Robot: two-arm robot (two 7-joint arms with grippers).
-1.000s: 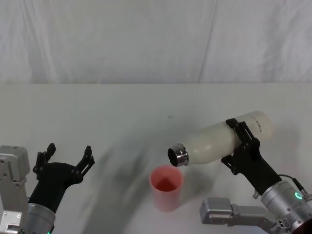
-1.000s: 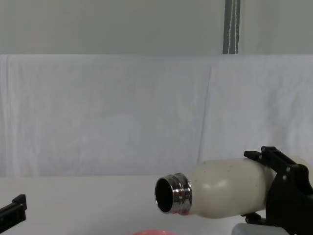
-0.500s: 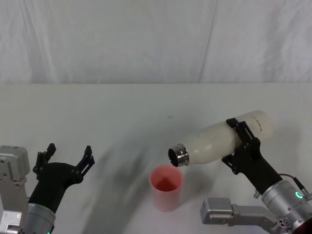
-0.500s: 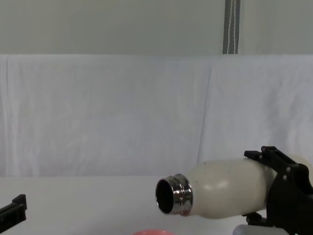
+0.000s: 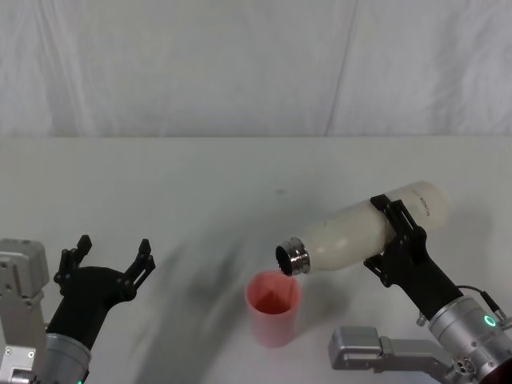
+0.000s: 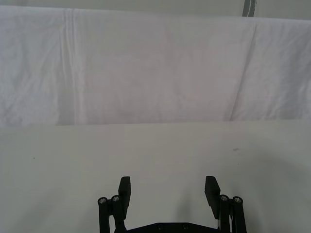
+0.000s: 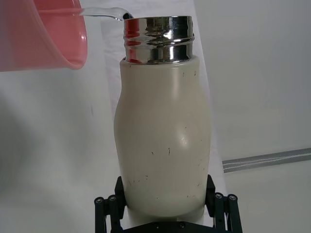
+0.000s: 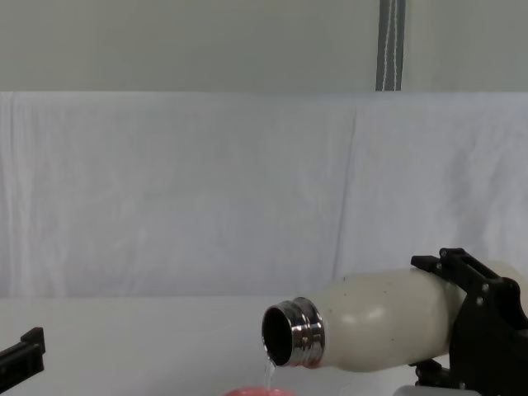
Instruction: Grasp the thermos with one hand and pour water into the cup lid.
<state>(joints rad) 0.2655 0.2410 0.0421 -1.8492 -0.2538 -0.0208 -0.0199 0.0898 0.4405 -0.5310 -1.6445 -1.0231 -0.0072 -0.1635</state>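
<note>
My right gripper [image 5: 390, 234] is shut on the body of the cream-white thermos [image 5: 356, 232] and holds it tipped, steel neck lower, toward the left. The open mouth hangs just above the pink cup lid [image 5: 273, 308], which stands upright on the table. A thin clear stream of water [image 8: 267, 374] runs from the mouth's lower lip into the cup lid [image 8: 258, 392]. In the right wrist view the water [image 7: 103, 13] arcs from the neck of the thermos [image 7: 163, 145] over the pink rim [image 7: 43, 39]. My left gripper [image 5: 112, 254] sits open at the near left, holding nothing.
The white table [image 5: 200, 184] runs back to a white cloth backdrop [image 5: 240, 64]. A small dark speck [image 5: 278, 191] marks the tabletop beyond the cup lid. My left gripper's fingers [image 6: 124, 191] point across bare table.
The thermos has tipped a little further, its neck dropping toward the cup lid, and water now flows from the mouth. The left arm has not moved.
</note>
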